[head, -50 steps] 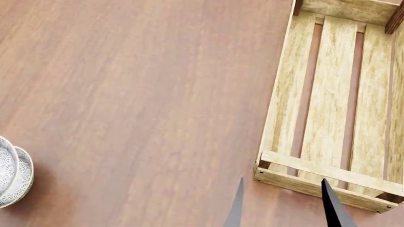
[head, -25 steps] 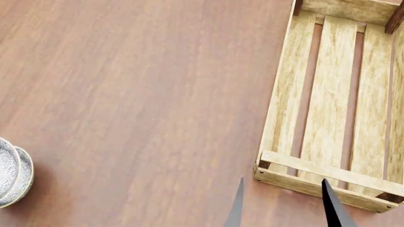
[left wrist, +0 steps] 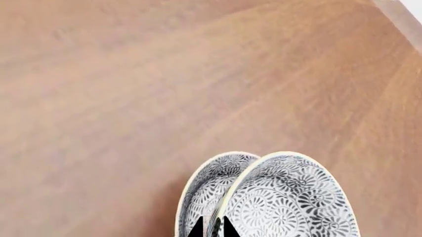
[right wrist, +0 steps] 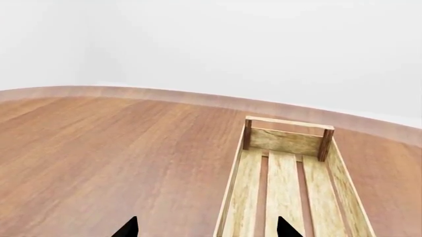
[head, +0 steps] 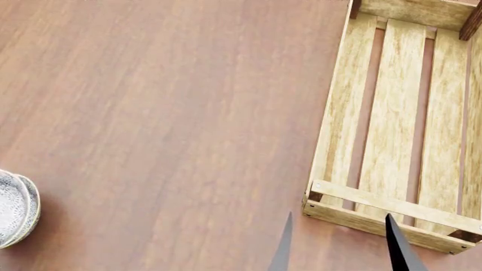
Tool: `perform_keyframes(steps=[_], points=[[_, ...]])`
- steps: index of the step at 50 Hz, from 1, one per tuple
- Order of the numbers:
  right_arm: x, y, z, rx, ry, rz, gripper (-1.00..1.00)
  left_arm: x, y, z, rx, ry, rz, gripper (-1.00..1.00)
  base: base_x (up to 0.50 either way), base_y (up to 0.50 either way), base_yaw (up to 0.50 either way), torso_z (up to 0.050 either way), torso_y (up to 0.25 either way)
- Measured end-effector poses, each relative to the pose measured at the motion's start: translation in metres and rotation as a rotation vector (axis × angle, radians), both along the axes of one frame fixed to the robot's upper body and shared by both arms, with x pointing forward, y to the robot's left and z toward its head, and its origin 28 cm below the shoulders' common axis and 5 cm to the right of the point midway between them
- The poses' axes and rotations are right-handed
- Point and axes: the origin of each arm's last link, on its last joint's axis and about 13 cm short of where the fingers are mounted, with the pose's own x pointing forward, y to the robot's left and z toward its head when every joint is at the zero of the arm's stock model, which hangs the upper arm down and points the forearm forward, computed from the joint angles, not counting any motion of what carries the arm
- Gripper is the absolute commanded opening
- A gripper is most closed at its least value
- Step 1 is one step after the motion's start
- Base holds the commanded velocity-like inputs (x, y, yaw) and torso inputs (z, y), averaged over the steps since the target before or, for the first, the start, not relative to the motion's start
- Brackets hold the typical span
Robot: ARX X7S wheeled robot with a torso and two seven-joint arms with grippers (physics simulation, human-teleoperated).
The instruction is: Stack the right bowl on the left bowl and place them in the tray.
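Two grey-and-white patterned bowls (left wrist: 290,202) sit one over the other, the upper one tilted; I cannot tell which is the right bowl. My left gripper (left wrist: 213,228) is shut on the upper bowl's rim. In the head view the bowls (head: 17,209) are cut off by the left edge and the left gripper is out of sight. The tray (head: 328,130), a light-wood slatted crate, lies at the right with nothing in it. My right gripper (head: 339,248) stands wide open by the tray's near left corner. The right wrist view has the gripper (right wrist: 205,228) straddling the side plank of the tray (right wrist: 290,140).
Brown wooden tabletop (head: 166,113) stretches between the bowls and the tray. Its curved far edge (right wrist: 132,91) meets a plain white wall. A pale table edge (left wrist: 402,12) shows in the left wrist view.
The upper bowl has moved slightly right, further over the lower one, at the head view's left edge. The right gripper and the tray have hardly moved.
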Motion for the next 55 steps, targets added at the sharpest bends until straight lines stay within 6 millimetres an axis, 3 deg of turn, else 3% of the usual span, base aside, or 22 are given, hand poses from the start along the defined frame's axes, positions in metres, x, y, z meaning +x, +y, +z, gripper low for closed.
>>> perform_keyframes(steps=[13, 14, 55], points=[[0.000, 0.000, 0.000, -0.001, 0.001, -0.002, 1.00, 0.005, 0.000, -0.005, -0.013, 0.018, 0.005, -1.00, 0.00, 0.00, 0.00, 0.000, 0.001], [0.000, 0.000, 0.000, -0.001, 0.001, -0.002, 1.00, 0.006, 0.000, -0.005, -0.013, 0.018, 0.004, 1.00, 0.00, 0.00, 0.00, 0.000, 0.000], [0.000, 0.000, 0.000, -0.003, 0.003, -0.001, 1.00, 0.012, -0.001, -0.007, -0.030, 0.001, -0.005, 1.00, 0.00, 0.00, 0.00, 0.000, 0.000]])
